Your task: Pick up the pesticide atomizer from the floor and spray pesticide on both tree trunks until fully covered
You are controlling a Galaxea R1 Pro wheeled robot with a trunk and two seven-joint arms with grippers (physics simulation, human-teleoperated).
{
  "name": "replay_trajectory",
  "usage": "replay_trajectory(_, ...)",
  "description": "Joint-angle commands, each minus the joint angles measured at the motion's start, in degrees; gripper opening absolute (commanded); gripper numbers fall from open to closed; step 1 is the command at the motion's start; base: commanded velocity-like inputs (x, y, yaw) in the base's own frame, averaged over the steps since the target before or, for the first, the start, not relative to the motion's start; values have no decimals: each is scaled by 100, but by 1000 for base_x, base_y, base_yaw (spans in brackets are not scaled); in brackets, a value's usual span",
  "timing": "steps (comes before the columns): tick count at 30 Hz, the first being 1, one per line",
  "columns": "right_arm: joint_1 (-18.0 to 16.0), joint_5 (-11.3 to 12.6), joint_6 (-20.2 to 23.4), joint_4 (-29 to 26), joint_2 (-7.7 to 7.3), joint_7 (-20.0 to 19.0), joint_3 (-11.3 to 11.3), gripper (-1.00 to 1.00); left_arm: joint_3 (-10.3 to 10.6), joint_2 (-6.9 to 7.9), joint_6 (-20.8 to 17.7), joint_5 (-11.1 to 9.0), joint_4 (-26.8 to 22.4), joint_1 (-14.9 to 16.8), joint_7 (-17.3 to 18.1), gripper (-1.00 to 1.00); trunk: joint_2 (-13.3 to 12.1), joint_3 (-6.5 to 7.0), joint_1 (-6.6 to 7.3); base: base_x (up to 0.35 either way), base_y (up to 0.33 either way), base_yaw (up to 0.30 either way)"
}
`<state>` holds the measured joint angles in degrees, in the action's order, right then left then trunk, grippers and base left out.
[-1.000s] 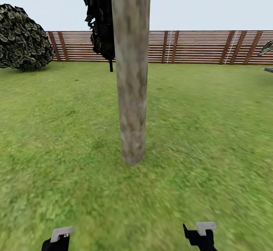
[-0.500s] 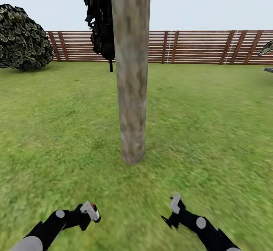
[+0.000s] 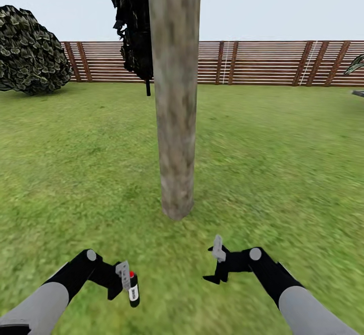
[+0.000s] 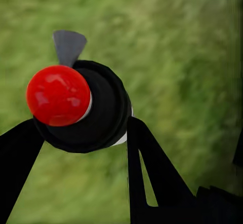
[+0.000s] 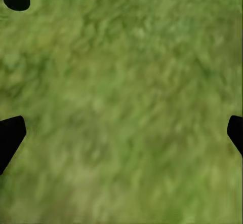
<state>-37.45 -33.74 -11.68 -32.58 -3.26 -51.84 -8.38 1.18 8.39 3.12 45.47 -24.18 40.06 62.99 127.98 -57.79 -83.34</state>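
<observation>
Nearest, short of the tree trunk (image 3: 174,122), the left hand (image 3: 124,280) is clenched on the pesticide atomizer (image 3: 133,288), whose red top (image 4: 58,95) sits between the fingers with the dark body hanging toward the lawn (image 3: 283,163), probably carried low and not yet aimed. The right hand (image 3: 216,261) hangs released, holding nothing, fingers wide over grass. Beyond the trunk stand a round bush (image 3: 30,51) and the slatted fence (image 3: 263,63).

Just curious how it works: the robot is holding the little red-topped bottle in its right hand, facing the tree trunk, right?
Not quite. The bottle is in the left hand, as the head view shows; the right hand is open and holds nothing. It does face the trunk.
</observation>
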Motion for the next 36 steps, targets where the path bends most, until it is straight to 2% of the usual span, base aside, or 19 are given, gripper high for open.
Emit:
replay_trajectory(1, -3, -48, -37, -9, 52, -89, -16, 100, 12, 0, 31, 25, -11, 0, 37, -100, 2, -5, 1, 0, 0, 0)
replay_trajectory(2, -5, -49, -38, -10, 98, -162, -19, -100, 24, -4, 31, 26, -13, -3, 53, -100, 2, -5, 1, 0, 0, 0)
replay_trajectory(3, -7, -50, -44, -11, 251, -296, -23, -100, 454, -16, 12, 22, -17, -13, 79, -100, 2, -5, 1, 0, 0, 0)
replay_trajectory(6, -8, -54, -51, -12, 381, -383, -30, -100, 560, -121, 10, 27, -24, -8, 78, -100, 2, -5, 1, 0, 0, 0)
replay_trajectory(9, -8, -54, -53, -12, 482, -481, -31, -100, 578, -199, 13, 24, -25, -8, 74, -100, 2, -5, 1, 0, 0, 0)
replay_trajectory(10, -8, -54, -53, -17, 553, -508, -32, -100, 582, -281, 15, 29, -26, -6, 69, -100, 2, -5, 1, 0, 0, 0)
replay_trajectory(12, -8, -54, -53, -19, 594, -514, -32, -100, 594, -357, 19, 26, -27, -2, 66, -100, 2, -5, 1, 0, 0, 0)
replay_trajectory(13, -6, -54, -53, -20, 653, -519, -32, -100, 620, -450, 39, 24, -33, 1, 57, -100, 2, -5, 1, 0, 0, 0)
replay_trajectory(17, -7, -54, -53, -23, 681, -520, -32, -100, 675, -592, 61, 28, -41, 3, 42, -100, 2, -5, 1, 0, 0, 0)
replay_trajectory(22, -8, -54, -53, -114, 692, -520, -32, -100, 904, -737, 51, 22, -286, 7, 35, -100, 2, -5, 1, 0, 0, 0)
replay_trajectory(29, -8, -54, -53, -225, 695, -521, -32, -100, 952, -908, 46, 25, -373, 13, 12, -100, 2, -5, 1, 0, 0, 0)
replay_trajectory(32, -8, -54, -53, -230, 695, -521, -32, -100, 947, -987, 41, 24, -376, 18, -116, -100, 2, -5, 1, 0, 0, 0)
replay_trajectory(33, -8, -54, -53, -231, 695, -521, -32, -100, 946, -1065, 40, 20, -377, 12, -334, -100, 2, -5, 1, 0, 0, 0)
replay_trajectory(34, -8, -54, -53, -231, 695, -521, -32, -100, 946, -1115, 40, 15, -377, 9, -407, -100, 2, -5, 1, 0, 0, 0)
replay_trajectory(36, -8, -54, -53, -231, 695, -521, -32, -100, 943, -1138, 46, 11, -377, 10, -419, -100, 2, -5, 1, 0, 0, 0)
